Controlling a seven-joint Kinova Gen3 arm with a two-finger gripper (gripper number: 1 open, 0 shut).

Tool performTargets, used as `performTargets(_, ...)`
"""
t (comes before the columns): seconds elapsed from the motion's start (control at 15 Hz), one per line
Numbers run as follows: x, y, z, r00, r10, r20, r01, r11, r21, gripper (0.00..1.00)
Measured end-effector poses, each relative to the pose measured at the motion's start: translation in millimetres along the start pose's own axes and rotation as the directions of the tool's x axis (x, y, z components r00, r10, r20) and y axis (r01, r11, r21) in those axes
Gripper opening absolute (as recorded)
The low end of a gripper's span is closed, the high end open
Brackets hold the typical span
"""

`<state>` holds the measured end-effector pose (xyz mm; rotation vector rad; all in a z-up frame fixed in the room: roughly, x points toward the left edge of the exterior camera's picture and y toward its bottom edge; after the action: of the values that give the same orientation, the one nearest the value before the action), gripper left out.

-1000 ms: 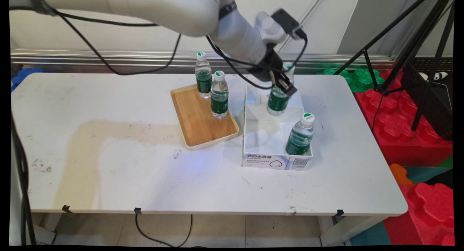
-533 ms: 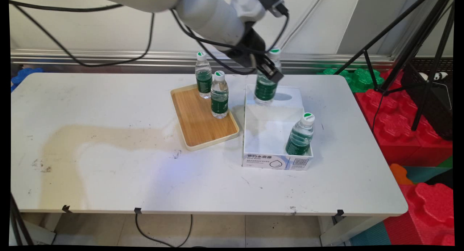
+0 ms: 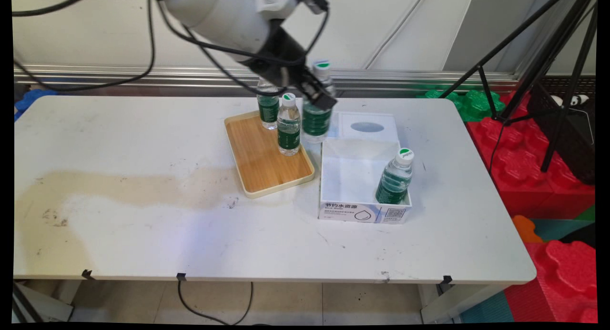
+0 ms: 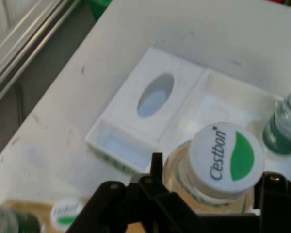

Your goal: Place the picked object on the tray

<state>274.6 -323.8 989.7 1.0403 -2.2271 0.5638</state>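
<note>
right now my gripper (image 3: 317,94) is clamped round the neck and shoulder of a water bottle (image 3: 315,115), one finger on each side, and i carry it upright in the air, clear of the table (image 3: 143,225). its white cap sits just past my fingers, with a green leaf shape and the word "c'estbon" on it; below that runs a dark green label whose print i cannot read.

closest beside the bottle i hold stands a second bottle (image 3: 288,125) of the same kind, near the edge of a wooden tray (image 3: 252,168). whether the two touch i cannot tell. a third bottle (image 3: 268,106) stands behind it on the same tray, partly hidden by my wrist.

under and just beyond my load lies the folded-out flap (image 3: 367,126) of a white box (image 3: 362,212), with an oval opening cut in it. the box itself is open at the top, and farther from me a fourth bottle (image 3: 394,177) leans in its corner, green and white cap up, with writing too small to make out.

farthest from me, the outer wall of the box carries the chinese line 节约水资源, a drawn water drop and a square code; the smaller lines under them i cannot read.
</note>
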Motion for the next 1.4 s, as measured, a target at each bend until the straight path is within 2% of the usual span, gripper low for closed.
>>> performTargets(0.33,-37.2,-20.4,-34.5,0.999,-0.029,0.033,0.028,0.999,0.027,0.00)
performTargets(0.73,-65.0,-49.9,-48.5,0.996,-0.078,0.045,0.074,0.993,0.088,0.00)
performTargets(1.07,-85.6,-80.2,-37.6,0.991,-0.128,0.039,0.121,0.983,0.141,0.00)
performTargets(1.4,-100.3,-99.4,-10.7,0.987,-0.157,0.041,0.149,0.975,0.165,0.00)
